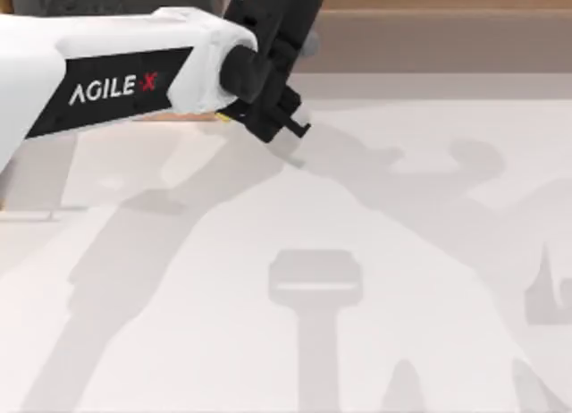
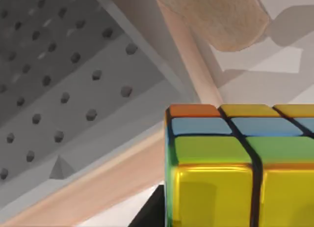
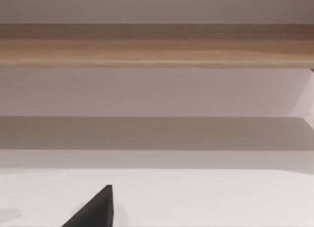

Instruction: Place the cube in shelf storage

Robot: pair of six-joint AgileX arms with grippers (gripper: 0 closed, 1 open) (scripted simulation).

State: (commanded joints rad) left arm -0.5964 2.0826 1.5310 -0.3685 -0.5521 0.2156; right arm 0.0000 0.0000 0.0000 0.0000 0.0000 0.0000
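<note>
The cube looms close in the left wrist view, its yellow, green, blue and orange squares split by dark lines. A dark finger of my left gripper presses against its side. From above, my left gripper hangs at the table's back, left of centre, shut on the cube. A yellow sliver of the cube peeks out under the wrist. The shelf storage runs along the back to the gripper's right. Its light wood edge crosses the right wrist view, where one dark fingertip of my right gripper pokes in.
A grey perforated compartment with a pale wooden frame lies just beyond the cube in the left wrist view. A rounded wooden piece sits past it. Arm shadows cross the white table.
</note>
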